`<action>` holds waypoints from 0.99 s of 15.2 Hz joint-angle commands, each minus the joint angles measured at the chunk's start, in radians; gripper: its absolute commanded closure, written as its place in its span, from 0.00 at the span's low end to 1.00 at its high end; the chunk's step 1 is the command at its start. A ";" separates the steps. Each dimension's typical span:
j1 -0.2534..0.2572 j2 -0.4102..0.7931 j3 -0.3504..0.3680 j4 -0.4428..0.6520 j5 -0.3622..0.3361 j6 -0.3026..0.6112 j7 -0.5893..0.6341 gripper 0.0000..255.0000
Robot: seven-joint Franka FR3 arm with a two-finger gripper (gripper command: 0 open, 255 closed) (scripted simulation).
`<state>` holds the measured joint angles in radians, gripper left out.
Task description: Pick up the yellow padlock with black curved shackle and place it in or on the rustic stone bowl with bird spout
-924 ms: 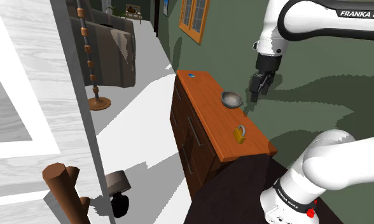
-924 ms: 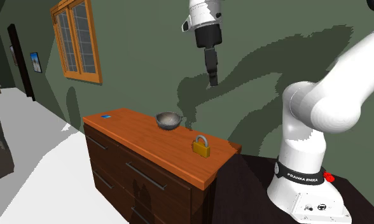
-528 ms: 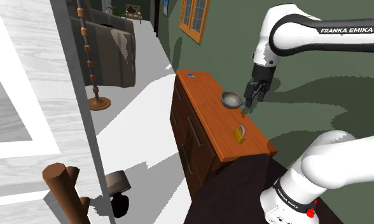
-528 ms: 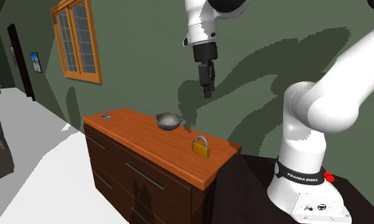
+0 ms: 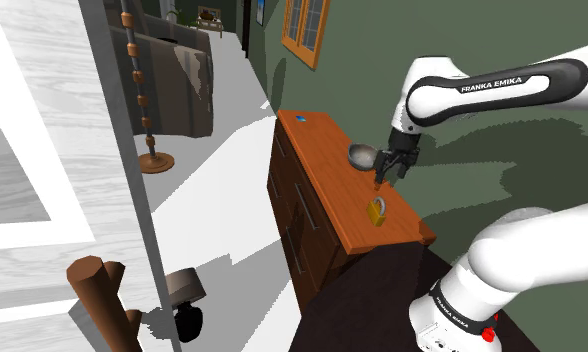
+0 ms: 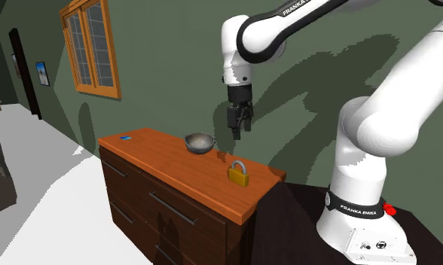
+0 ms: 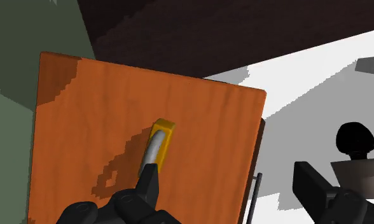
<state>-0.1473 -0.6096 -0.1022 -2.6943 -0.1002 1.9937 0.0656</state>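
In the shoulder view, the round grey bowl (image 5: 361, 155) sits about in the middle of the long orange-brown wooden table (image 5: 317, 150) with dark drawers. The black two-finger tool (image 5: 386, 178) hangs just beside the bowl, on the bowl's side that faces the green wall, a little above the table top. The yellow padlock with a grey curved shackle (image 5: 379, 211) stands upright on the table, apart from the bowl, toward the table end that is nearer to the white arm's stand. A small blue object (image 5: 301, 117) lies well apart from the bowl, at the other end of the table.

In the second exterior view, the tool (image 6: 239, 134) points down above the table (image 6: 160, 158), higher than the bowl (image 6: 200, 142) and between the bowl and the padlock (image 6: 238, 175). The padlock touches neither the bowl nor the tool.

In the wrist view, the tool (image 7: 226, 168) is wide open; its two fingers (image 7: 147, 181) stand far apart. The padlock (image 7: 159, 143) is seen from above on the table (image 7: 77, 114), just ahead of one fingertip and not between the two.
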 commanded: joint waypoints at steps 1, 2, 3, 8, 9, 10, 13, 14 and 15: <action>-0.030 0.041 -0.024 -0.028 -0.011 0.087 0.016 0.00; -0.042 0.067 -0.035 -0.039 -0.014 0.131 0.026 0.00; -0.054 0.095 -0.046 -0.049 -0.017 0.176 0.035 0.00; -0.108 0.260 -0.103 -0.078 -0.017 0.405 0.071 0.00; -0.116 0.297 -0.116 -0.080 -0.013 0.451 0.075 0.00; -0.123 0.336 -0.129 -0.080 -0.006 0.496 0.078 0.00; -0.124 0.397 -0.142 -0.086 0.008 0.567 0.074 0.00; -0.122 0.412 -0.143 -0.088 0.011 0.585 0.071 0.00; -0.120 0.429 -0.145 -0.091 0.016 0.604 0.067 0.00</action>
<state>-0.2699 -0.2014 -0.2457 -2.7820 -0.0899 2.5727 0.1346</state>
